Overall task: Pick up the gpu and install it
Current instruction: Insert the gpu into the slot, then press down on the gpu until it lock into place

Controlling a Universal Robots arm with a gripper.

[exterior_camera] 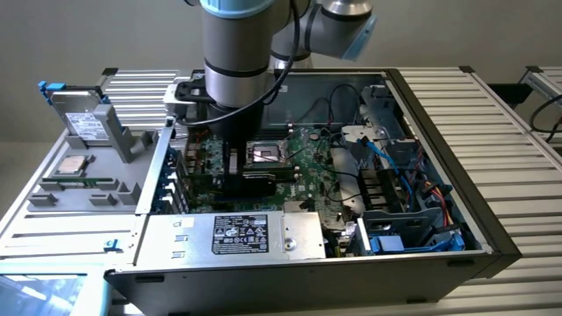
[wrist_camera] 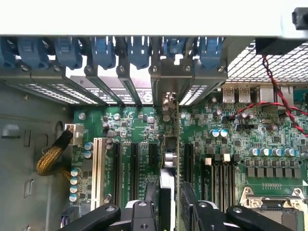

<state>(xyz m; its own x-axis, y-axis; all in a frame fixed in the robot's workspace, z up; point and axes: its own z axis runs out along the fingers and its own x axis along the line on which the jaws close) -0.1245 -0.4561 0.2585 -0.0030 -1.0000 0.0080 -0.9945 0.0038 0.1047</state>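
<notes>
Directly ahead of the parted claw (wrist_camera: 169, 211), released and apparently seated edge-on among the motherboard (wrist_camera: 231, 159) slots: gpu (wrist_camera: 169, 159), bracket end at the rear grille.

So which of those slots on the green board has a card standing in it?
The slot directly below the claw: the gpu stands there edge-on, and the neighbouring slots are bare.

Green motherboard (wrist_camera: 144, 130), blue slot clips (wrist_camera: 103, 50), silver-grey computer case (exterior_camera: 491, 131).
</notes>
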